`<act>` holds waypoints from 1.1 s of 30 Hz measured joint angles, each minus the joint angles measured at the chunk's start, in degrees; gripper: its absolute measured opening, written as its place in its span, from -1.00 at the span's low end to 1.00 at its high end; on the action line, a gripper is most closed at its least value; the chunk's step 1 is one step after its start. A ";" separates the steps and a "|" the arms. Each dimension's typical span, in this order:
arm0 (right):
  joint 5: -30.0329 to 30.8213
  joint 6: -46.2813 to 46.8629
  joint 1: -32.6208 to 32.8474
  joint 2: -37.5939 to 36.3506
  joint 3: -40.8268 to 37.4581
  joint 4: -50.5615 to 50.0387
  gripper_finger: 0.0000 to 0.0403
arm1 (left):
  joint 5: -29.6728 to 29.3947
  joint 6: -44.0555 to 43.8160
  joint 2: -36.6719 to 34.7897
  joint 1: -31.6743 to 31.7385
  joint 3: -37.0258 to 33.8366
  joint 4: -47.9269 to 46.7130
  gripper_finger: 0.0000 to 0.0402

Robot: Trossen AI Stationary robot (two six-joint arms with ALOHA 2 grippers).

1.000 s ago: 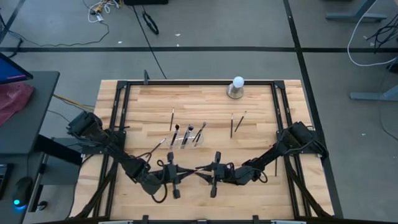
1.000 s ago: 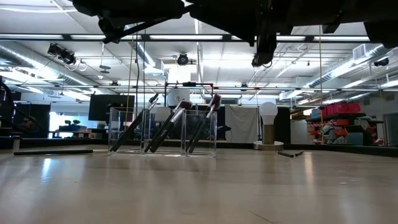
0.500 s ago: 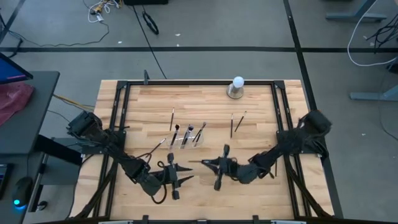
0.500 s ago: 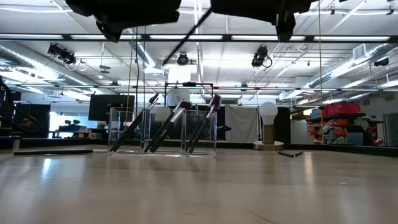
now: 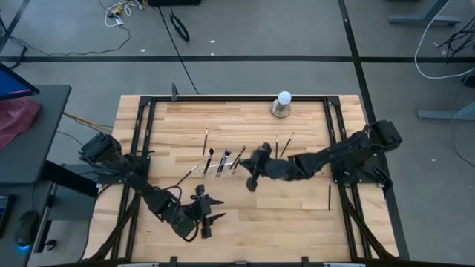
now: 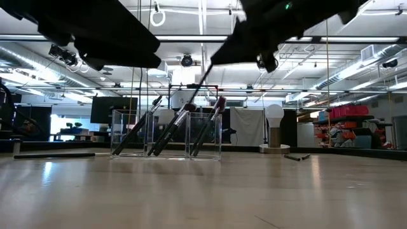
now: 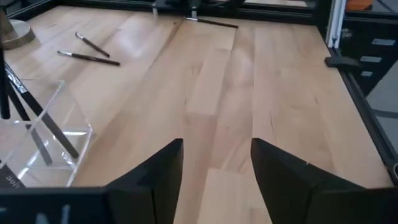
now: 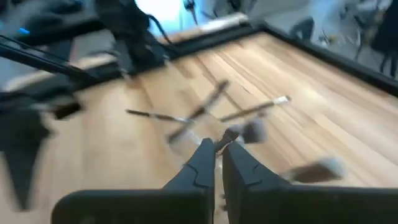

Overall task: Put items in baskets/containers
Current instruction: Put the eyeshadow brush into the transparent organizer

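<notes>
Counter (image 5: pixel 237 222): pale blond wood in plank stripes with darker grain streaks, edged by a black frame (image 5: pixel 230 98). Holder (image 6: pixel 166 133): clear, colourless; brushes (image 6: pixel 181 124) dark-handled with silvery ferrules, one tip reddish-brown. Ball (image 5: pixel 283 97): white on a grey base (image 5: pixel 280 110); both arms and their claws, left (image 7: pixel 214 163) and right (image 8: pixel 219 154), matt black; floor grey with black lines.

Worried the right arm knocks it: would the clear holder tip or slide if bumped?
The clear holder looks thin-walled and light, so it probably slides easily on the smooth wooden table. The brushes lean out above its rim, which may help it tip. The right gripper hovers close beside it.
</notes>
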 joint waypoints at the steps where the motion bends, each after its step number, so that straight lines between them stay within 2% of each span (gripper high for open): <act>1: -0.98 0.43 -1.09 0.04 0.00 -0.94 -0.96 | 0.01 -0.03 0.00 -0.14 0.00 0.00 -0.04; 8: -8.21 4.53 -4.82 0.04 -0.02 -7.73 -0.96 | -0.01 -0.02 0.00 -0.16 0.00 0.04 -0.07; 19: -8.31 1.30 -4.78 -1.47 -0.02 -5.35 -0.96 | -0.38 0.03 0.00 0.01 0.00 0.08 -0.07; 26: -6.92 1.58 -4.76 -9.01 -0.02 -15.07 -0.96 | -0.42 0.03 0.00 0.01 0.00 0.04 -0.07; 33: -5.70 7.33 -5.04 -15.02 -0.02 -28.39 -0.96 | -0.44 0.04 0.00 0.01 0.00 0.04 -0.07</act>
